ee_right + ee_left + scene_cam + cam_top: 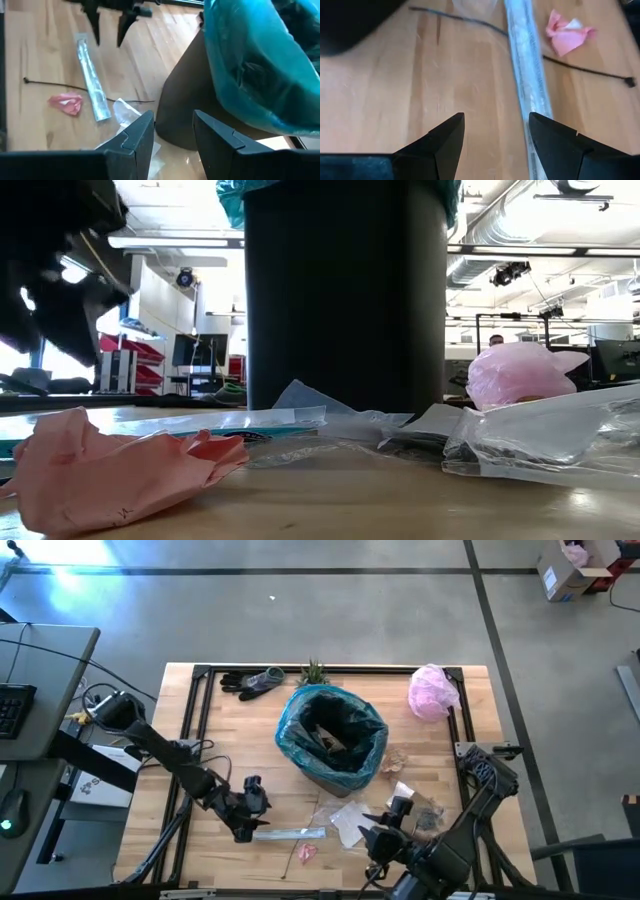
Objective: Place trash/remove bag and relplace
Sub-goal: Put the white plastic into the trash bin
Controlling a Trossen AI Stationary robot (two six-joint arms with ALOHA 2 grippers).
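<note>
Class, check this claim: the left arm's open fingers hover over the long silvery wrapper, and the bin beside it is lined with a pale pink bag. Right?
Not quite. The bin is lined with a teal bag, as the high view shows. The left gripper does hover open over the long silvery wrapper.

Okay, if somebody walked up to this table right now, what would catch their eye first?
Probably the dark bin at the table's middle, lined with the teal bag, whose rim folds over the top. Next, the trash scattered in front of it: a long silvery wrapper and a pink crumpled scrap, with the left gripper open just over the wrapper's end. The right gripper hangs open near the bin's side.
</note>
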